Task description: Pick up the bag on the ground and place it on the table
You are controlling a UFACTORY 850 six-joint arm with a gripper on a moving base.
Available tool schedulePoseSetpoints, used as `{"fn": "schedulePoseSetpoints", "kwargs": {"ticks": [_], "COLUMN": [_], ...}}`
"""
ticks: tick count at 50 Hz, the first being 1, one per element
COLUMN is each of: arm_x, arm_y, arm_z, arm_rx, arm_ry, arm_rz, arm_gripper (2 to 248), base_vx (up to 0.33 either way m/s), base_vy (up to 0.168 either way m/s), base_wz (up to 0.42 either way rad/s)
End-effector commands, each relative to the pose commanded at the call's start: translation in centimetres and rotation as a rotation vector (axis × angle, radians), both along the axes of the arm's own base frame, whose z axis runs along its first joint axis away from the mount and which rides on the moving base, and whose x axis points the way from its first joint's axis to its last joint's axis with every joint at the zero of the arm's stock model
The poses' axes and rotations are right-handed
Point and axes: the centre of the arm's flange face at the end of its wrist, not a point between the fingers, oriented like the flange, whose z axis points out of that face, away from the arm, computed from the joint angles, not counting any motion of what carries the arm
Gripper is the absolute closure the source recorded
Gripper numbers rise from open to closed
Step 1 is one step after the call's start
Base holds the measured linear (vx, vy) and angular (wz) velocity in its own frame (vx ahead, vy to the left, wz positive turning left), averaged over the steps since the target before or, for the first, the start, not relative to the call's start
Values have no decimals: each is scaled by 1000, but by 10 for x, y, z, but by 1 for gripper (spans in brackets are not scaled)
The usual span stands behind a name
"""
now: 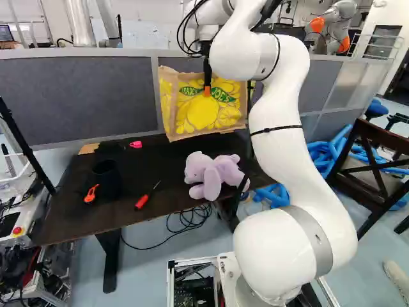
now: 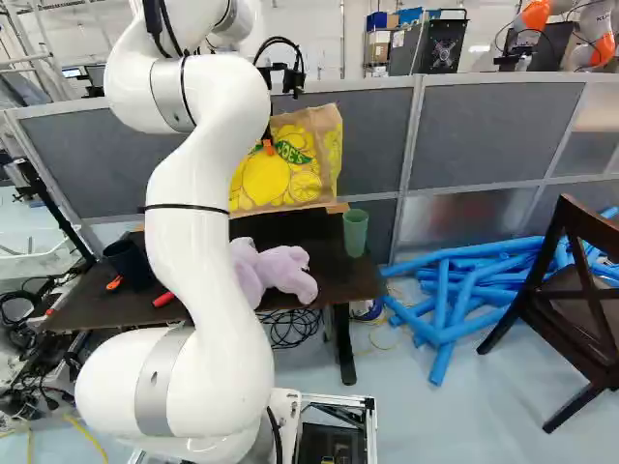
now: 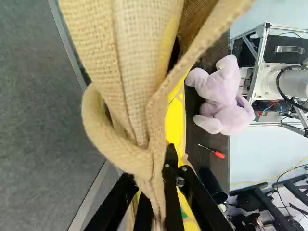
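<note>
The gripper [image 1: 207, 91] is shut on the upper part of the tan and yellow bag [image 1: 208, 115], over the back edge of the dark table [image 1: 144, 173]. Whether the bag's bottom touches the tabletop, I cannot tell. In the right base view the same bag [image 2: 285, 174] shows behind my arm, its lower edge close to the table's back. In the wrist view the bag's woven cloth [image 3: 139, 72] bunches together between the fingers of the gripper [image 3: 156, 197], which pinch it from both sides.
A lilac plush elephant [image 1: 214, 174], a red screwdriver [image 1: 142, 202], a black cup [image 1: 107, 179], an orange tool [image 1: 91, 194] and a pink item [image 1: 135, 144] lie or stand on the table. A green cup [image 2: 355, 232] stands at its back corner. Grey partitions [image 2: 503, 126] rise behind.
</note>
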Motion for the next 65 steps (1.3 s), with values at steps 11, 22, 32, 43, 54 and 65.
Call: {"fn": "schedulePoseSetpoints", "kwargs": {"ticks": [11, 22, 32, 43, 54, 65], "arm_x": [7, 13, 15, 17, 22, 32], "arm_y": [2, 7, 11, 16, 18, 18], "arm_z": [-18, -36, -53, -71, -90, -108], "arm_rx": [-36, -43, -39, -33, -31, -32], "arm_ry": [23, 58, 123, 198, 237, 251], "arm_rz": [9, 16, 18, 19, 19, 17], "arm_gripper": [228, 228, 228, 228, 228, 228], "base_vx": [0, 0, 0, 0, 0, 0], "base_vy": [0, 0, 0, 0, 0, 0], "base_wz": [0, 0, 0, 0, 0, 0]}}
